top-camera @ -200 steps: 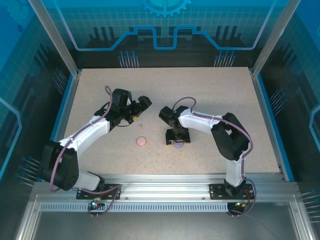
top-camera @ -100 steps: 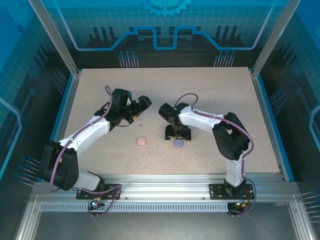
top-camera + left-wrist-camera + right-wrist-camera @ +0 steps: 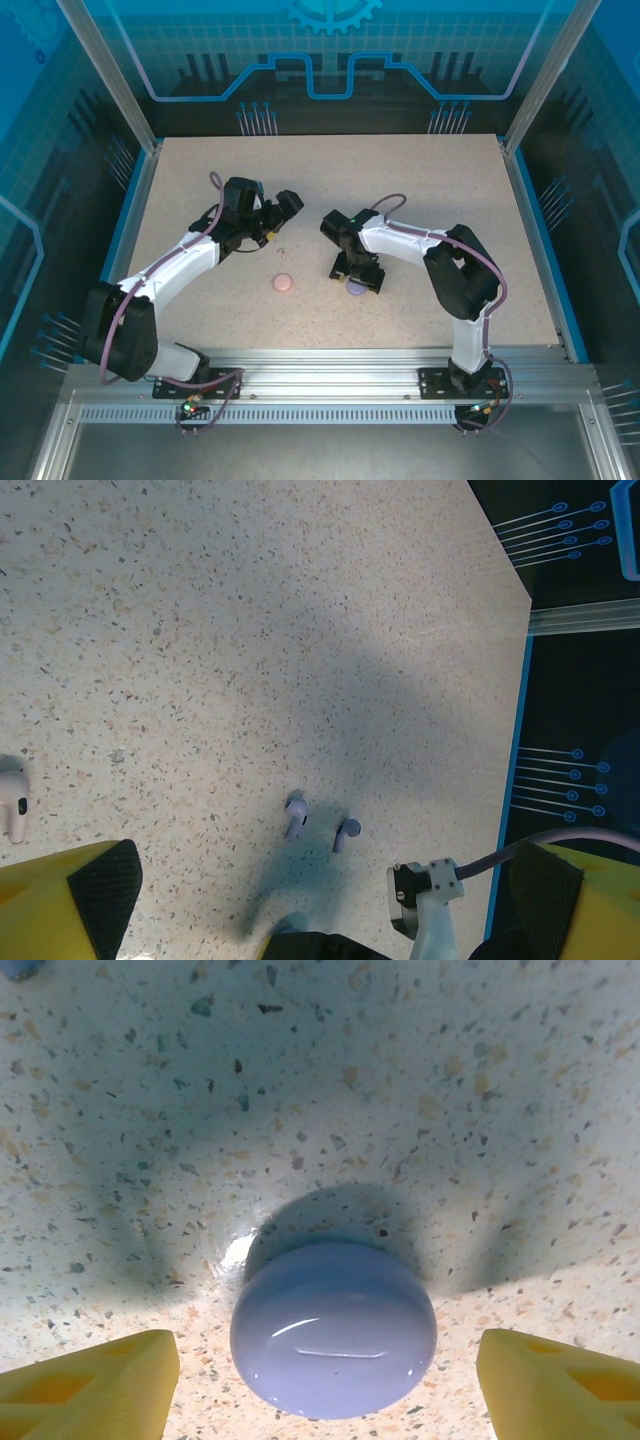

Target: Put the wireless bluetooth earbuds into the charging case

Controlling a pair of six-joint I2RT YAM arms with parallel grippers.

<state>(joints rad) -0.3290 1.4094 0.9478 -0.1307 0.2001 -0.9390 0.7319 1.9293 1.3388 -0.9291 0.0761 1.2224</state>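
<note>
A closed round purple charging case [image 3: 333,1328] lies on the speckled table between the yellow fingers [image 3: 90,1385] of my right gripper [image 3: 325,1390]. The jaws stand open, with a gap on each side of the case. From above, the right gripper [image 3: 360,278] hangs over that case [image 3: 353,290]. Two purple earbuds [image 3: 295,815] [image 3: 345,832] lie side by side ahead of my left gripper [image 3: 320,890], which is wide open and holds nothing. A pale earbud [image 3: 12,802] lies at the left edge of that view. Pale earbuds [image 3: 282,250] sit just below the left gripper [image 3: 275,218].
A closed round pink case [image 3: 283,283] lies left of the purple one. Part of the right arm with its cable [image 3: 430,905] reaches into the left wrist view. The table's blue right edge [image 3: 515,780] runs beyond the purple earbuds.
The right gripper drew back off the purple case, then came forward over it again, with its jaws a little wider. The left arm has stayed put.
</note>
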